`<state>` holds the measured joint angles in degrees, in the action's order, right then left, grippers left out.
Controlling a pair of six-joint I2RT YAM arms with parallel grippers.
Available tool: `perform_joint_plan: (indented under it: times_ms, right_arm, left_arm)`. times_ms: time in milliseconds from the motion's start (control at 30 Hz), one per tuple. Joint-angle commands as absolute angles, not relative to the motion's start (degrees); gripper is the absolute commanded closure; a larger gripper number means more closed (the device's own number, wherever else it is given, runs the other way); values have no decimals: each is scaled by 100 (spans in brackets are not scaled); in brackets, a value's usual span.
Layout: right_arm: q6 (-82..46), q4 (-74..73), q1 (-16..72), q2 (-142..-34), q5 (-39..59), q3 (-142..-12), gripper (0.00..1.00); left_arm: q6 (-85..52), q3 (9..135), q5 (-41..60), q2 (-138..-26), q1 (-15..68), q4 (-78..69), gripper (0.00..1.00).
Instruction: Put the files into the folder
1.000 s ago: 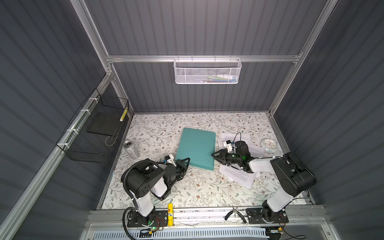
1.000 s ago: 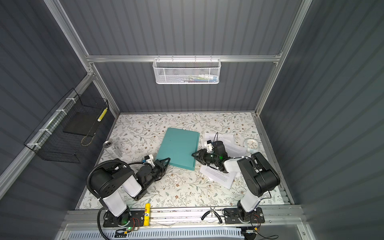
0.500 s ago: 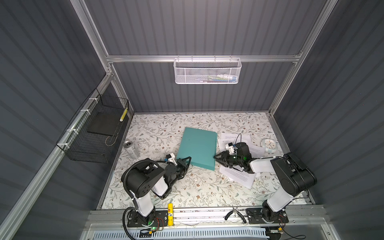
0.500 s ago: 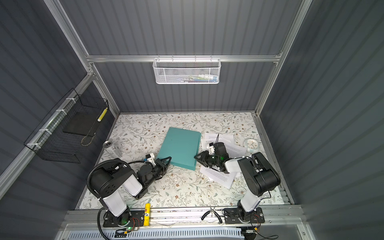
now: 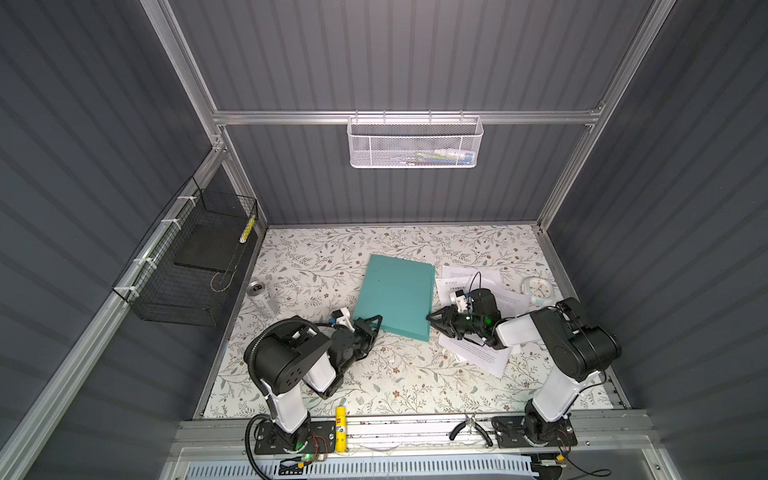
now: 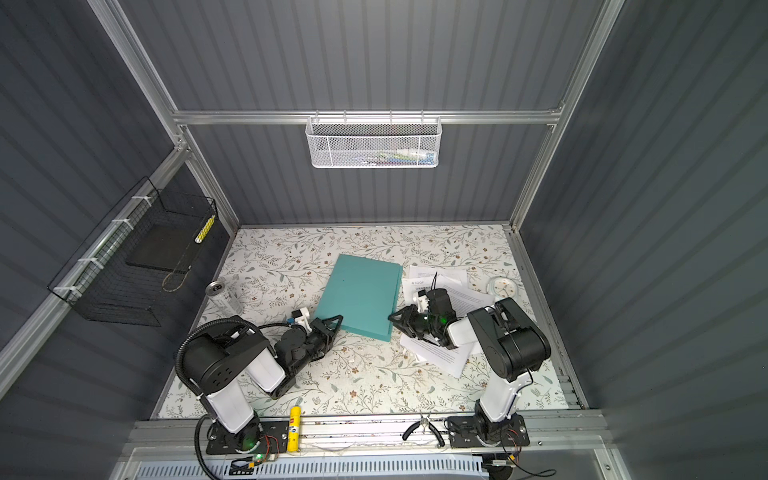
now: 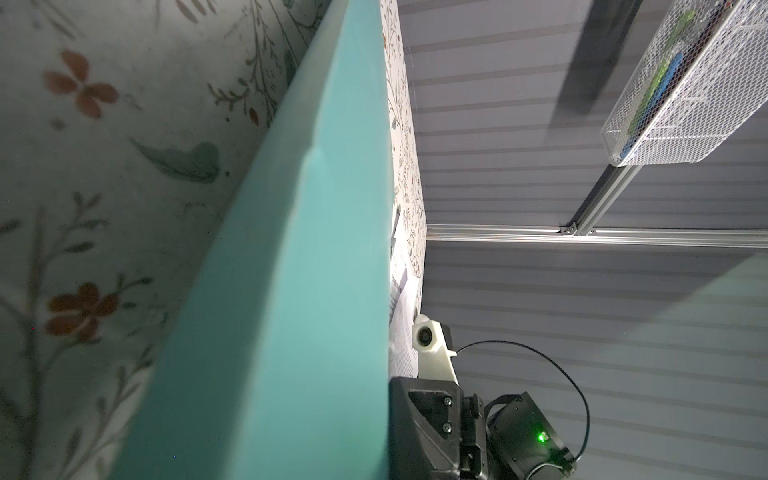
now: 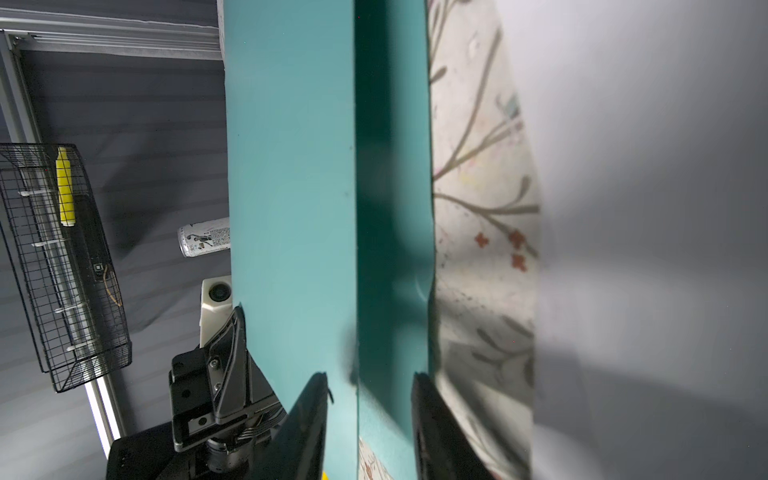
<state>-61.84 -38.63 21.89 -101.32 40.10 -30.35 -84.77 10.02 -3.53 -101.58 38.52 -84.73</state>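
Folder (image 5: 395, 291) teal | files (image 5: 478, 356) print illegible | right pincer (image 5: 433, 322) astride its edge

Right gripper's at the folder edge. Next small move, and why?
Probably close the right gripper on the folder edge between its parted jaws, then lift: the folder is shut, the files lie outside, the left gripper is shut at its corner.

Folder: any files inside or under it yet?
None visible: the folder shows only teal in both top views, and the files lie beside it on the table, partly under the right arm. Its inside and underside are covered.
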Motion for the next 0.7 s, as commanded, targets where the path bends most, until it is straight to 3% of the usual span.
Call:
perform_joint_plan:
  times_ms: [0, 300, 600, 667]
  right_arm:
    - [-6366, -4313, 2169, -10302, 4157, -2984, 65]
    - [-6597, -4770, 2179, -10668, 4357, -3147, 81]
    - [-6839, -5196, 2203, -10848, 4452, -3226, 81]
    - [-6948, -5354, 2214, -10884, 4480, -3210, 87]
  left_arm:
    - [-8442, 1073, -281, -10061, 3856, -8438, 100]
    - [-8462, 1003, -281, -10254, 3858, -8628, 100]
    - [-8490, 1073, -163, -10431, 3858, -8754, 100]
    - [-8484, 1074, -141, -10441, 3858, -8754, 100]
